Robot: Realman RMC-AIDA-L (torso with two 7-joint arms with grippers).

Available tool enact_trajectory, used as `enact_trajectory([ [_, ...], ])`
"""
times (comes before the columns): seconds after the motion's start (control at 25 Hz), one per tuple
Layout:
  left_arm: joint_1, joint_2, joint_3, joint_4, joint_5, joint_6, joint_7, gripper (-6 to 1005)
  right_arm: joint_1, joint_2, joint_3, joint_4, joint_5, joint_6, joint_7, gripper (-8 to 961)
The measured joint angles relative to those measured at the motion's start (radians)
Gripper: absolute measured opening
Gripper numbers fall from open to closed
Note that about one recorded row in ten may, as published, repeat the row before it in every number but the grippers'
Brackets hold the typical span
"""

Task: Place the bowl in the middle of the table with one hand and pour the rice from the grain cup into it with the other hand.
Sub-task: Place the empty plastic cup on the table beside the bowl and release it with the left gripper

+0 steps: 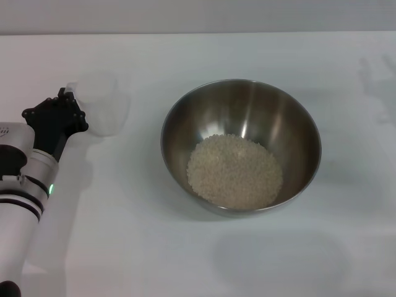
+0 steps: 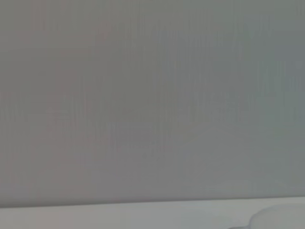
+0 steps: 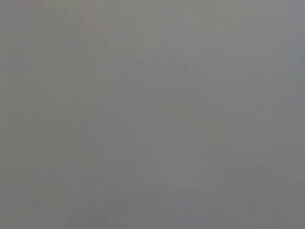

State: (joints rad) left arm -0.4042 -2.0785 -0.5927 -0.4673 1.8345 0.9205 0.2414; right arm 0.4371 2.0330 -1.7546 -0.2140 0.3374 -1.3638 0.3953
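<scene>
Bench (image 1: 124, 247): white, matte, seen whole only in the head view.

Bowl (image 1: 241, 145): steel, set near the middle of the bench, slightly toward the right edge. Upright, well apart from the arm.

Rice (image 1: 235, 171): a loose pale heap lying in the bowl's bottom, spread toward the near wall. No grains are seen on the bench around the bowl.

Left gripper (image 1: 62, 102): black, near the left edge of the bench, about midway between far and near edges. It is placed at the grain cup; its fingers are closed on the cup.

Grain cup (image 1: 102, 105): translucent, standing just beside the left gripper, on the side toward the bowl. It appears upright and empty, though its clear wall is faint against the bench.

Right gripper: not seen in any view; the right arm is taken to be parked off the right edge.

Step judged: both placing and pouring look done; the cup is being set down or let go. The next move would call for a clean release and the left arm lifted straight away, so that the light cup is not tipped.

Views compared: the head view alone shows bowl, rice and arm. The left wrist view gives only a blank wall, a strip of bench and a faint curved rim at one corner, perhaps the cup's. The right wrist view shows nothing distinct.
</scene>
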Motion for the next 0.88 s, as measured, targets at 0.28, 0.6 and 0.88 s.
enact_trajectory([
  [0.28, 0.010, 0.000, 0.000, 0.001, 0.000, -0.011, -0.041, 33, 0.000, 0.000, 0.000, -0.001, 0.000, 0.000, 0.001, 517],
  [0.6, 0.028, 0.004, 0.012, 0.025, 0.011, -0.002, -0.130, 246, -0.003, -0.001, -0.001, 0.001, 0.000, -0.012, 0.001, 516],
  [0.88, 0.109, 0.005, 0.014, 0.020, 0.089, 0.094, -0.133, 424, -0.003, 0.000, 0.000, 0.007, 0.000, -0.008, -0.007, 517],
])
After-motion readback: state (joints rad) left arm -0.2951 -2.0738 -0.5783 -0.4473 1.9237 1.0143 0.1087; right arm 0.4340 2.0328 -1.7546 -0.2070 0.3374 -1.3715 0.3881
